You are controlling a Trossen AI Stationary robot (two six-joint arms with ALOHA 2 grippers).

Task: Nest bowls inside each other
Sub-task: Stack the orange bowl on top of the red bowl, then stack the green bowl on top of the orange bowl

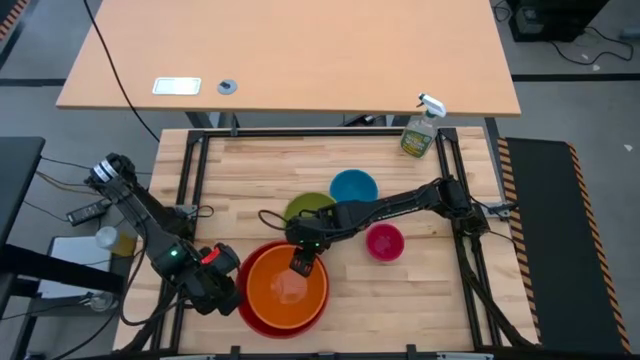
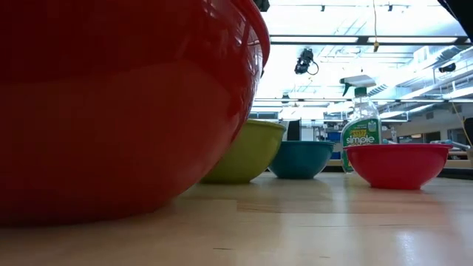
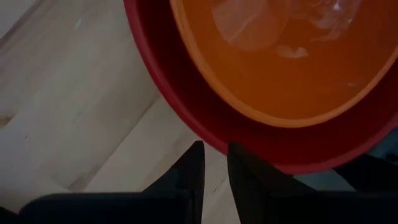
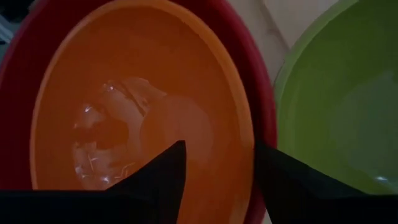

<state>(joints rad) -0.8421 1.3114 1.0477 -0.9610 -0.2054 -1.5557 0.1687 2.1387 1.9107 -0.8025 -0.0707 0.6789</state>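
The orange bowl (image 1: 286, 288) sits nested in the red bowl (image 1: 250, 318) near the table's front edge. Behind them the lime green bowl (image 1: 305, 207), the blue bowl (image 1: 353, 186) and the pink bowl (image 1: 384, 242) stand apart on their bases. My right gripper (image 4: 219, 155) is open above the nested pair's far rim, pointing steeply down, with one finger over the orange bowl's inside and the other over the red rim (image 4: 266, 118). My left gripper (image 3: 214, 163) is nearly shut, just outside the red bowl's left rim (image 3: 205, 134). My left gripper's nearly shut fingertips (image 3: 235, 154) stand right at the outer edge of the red bowl's rim, slanting down from the table's left. I cannot tell whether they touch it.
A green-tinted spray bottle (image 1: 421, 130) stands at the table's far right corner. Black frame rails (image 1: 190, 170) run along the table's sides. Bare wood lies to the right of the pink bowl and along the far left of the table.
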